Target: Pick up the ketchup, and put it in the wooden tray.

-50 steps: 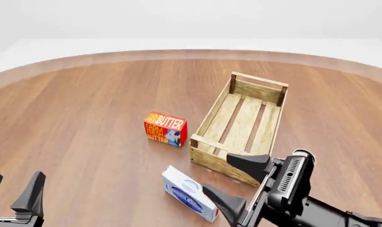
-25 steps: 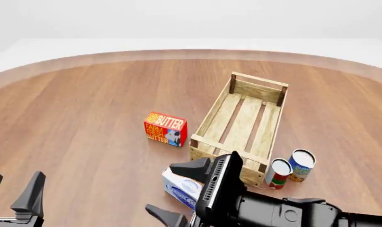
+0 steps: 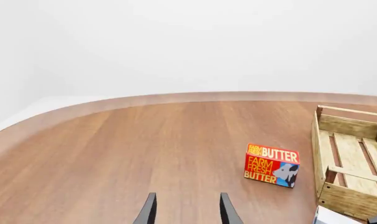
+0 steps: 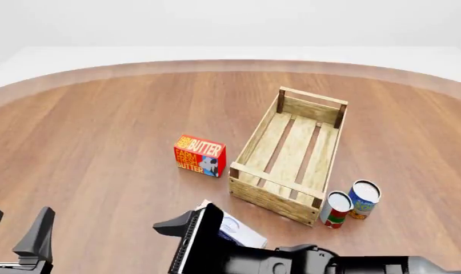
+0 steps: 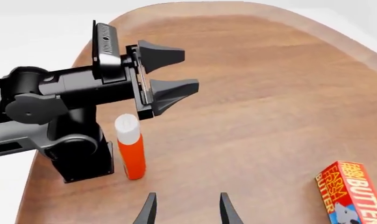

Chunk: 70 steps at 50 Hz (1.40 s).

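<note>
The ketchup [image 5: 131,150], a red-orange bottle with a white cap, shows only in the right wrist view, upright on the table beside the left arm's black base [image 5: 76,154]. It is out of the front view. My right gripper [image 5: 186,212] is open and empty, pointing toward the bottle from some distance. In the front view one of its fingers [image 4: 171,225] shows at the bottom edge. My left gripper [image 4: 15,228] is open and empty at the bottom left; it also shows in the right wrist view [image 5: 189,71]. The wooden tray [image 4: 255,140] lies empty right of centre.
A red butter box [image 4: 200,155] stands left of the crate. A white-and-blue box [image 4: 234,227] lies at the crate's near end, partly behind my right arm [image 4: 291,262]. A red-and-green can [image 4: 335,209] and a blue can [image 4: 363,200] stand at the crate's near right corner.
My right arm has swung leftward across the front of the table, uncovering the two cans and now covering part of the white-and-blue box. The left gripper has not moved.
</note>
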Tool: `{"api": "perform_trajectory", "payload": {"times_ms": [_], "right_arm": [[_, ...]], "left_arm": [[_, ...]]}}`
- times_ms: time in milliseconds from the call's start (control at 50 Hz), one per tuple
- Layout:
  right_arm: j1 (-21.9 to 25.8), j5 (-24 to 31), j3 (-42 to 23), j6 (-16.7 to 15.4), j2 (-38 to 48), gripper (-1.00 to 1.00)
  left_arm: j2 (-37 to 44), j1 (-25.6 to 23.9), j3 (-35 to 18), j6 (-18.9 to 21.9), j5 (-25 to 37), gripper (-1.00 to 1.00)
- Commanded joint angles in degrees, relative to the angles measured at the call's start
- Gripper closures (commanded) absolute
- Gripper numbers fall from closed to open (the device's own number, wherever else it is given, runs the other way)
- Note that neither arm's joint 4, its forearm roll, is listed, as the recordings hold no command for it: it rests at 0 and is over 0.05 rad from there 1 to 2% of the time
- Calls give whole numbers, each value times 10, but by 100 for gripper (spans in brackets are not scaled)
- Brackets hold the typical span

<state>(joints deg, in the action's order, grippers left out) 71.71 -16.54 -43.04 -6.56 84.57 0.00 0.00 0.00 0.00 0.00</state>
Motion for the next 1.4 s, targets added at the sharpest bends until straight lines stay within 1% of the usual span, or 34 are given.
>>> {"api": "perform_trajectory", "payload": {"times_ms": [20, 200, 220, 280, 660, 880, 1400], "right_arm": [[20, -11, -23, -1, 53, -100], [31, -25, -33, 7, 84, -100], [41, -27, -38, 18, 91, -100], [41, -29, -41, 14, 98, -100], [70, -47, -80, 16, 150, -100], [82, -48, -104, 16, 173, -100], [77, -52, -155, 17, 242, -100]], "left_arm": [[0, 0, 0, 0, 0, -100], [0, 0, 0, 0, 0, -100], [0, 0, 0, 0, 0, -100], [0, 0, 0, 0, 0, -100], [0, 0, 0, 0, 0, -100], [0, 0, 0, 0, 0, -100], [0, 0, 0, 0, 0, -100]]}}
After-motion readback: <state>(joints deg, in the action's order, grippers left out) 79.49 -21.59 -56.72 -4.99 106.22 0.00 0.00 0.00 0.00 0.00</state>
